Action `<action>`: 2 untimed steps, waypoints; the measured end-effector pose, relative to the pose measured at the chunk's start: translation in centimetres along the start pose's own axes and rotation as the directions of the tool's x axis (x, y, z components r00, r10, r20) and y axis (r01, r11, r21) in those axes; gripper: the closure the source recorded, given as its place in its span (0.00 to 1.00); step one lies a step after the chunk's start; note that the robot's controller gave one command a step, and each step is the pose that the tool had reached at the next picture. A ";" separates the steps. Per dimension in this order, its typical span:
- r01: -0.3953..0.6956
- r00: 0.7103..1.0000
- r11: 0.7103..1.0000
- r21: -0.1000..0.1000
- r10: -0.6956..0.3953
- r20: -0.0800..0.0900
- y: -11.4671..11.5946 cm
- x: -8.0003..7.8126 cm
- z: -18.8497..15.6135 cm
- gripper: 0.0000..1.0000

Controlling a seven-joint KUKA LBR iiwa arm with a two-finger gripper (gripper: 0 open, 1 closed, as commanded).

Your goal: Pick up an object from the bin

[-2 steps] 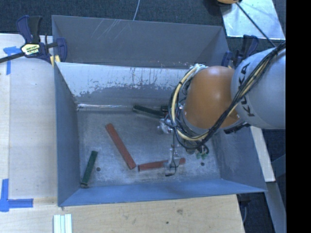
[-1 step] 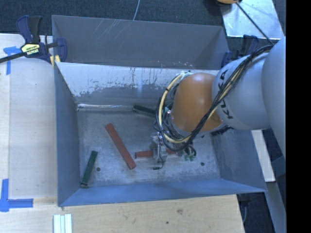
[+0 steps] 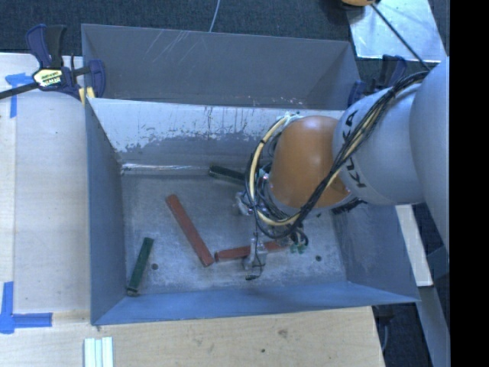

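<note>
Short reddish-brown bar (image 3: 231, 255) is lying flat on the floor of the grey bin (image 3: 229, 75), its left end almost touching the lower end of the long reddish-brown strip (image 3: 189, 230), which is running diagonally across the floor. The gripper (image 3: 254, 266) is standing low over the bar's other end, the end facing away from the long strip, and seems to be reaching down to floor level there. The wrist's orange cover (image 3: 302, 167) and looping cables (image 3: 263, 205) are crowding that spot, so I cannot tell how wide the gripper is standing, nor whether it is gripping the bar at all.

A dark green stick (image 3: 140, 264) is resting well to the left of the long strip, and a dark rod (image 3: 227, 173) is lying beyond the strip's upper end, against the far wall; both are sitting apart from the gripper.

Judging the task, the approach and descent are looking complete, with the short bar as the likely target. Nothing is showing as lifted: the bar is appearing to lie on the floor. A confirmed grip and the lift out of the bin are remaining.
</note>
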State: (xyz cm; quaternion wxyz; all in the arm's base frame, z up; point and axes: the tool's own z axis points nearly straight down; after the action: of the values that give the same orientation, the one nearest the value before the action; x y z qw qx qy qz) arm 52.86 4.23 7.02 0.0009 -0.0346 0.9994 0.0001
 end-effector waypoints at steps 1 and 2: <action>-0.001 1.000 1.000 0.000 0.001 0.001 0.0 0.0 0.0 1.00; -0.001 1.000 1.000 0.000 0.001 0.001 0.0 0.0 0.0 1.00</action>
State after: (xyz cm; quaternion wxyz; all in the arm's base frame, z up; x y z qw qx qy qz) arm 52.89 4.22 7.06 0.0014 -0.0343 0.9994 0.0001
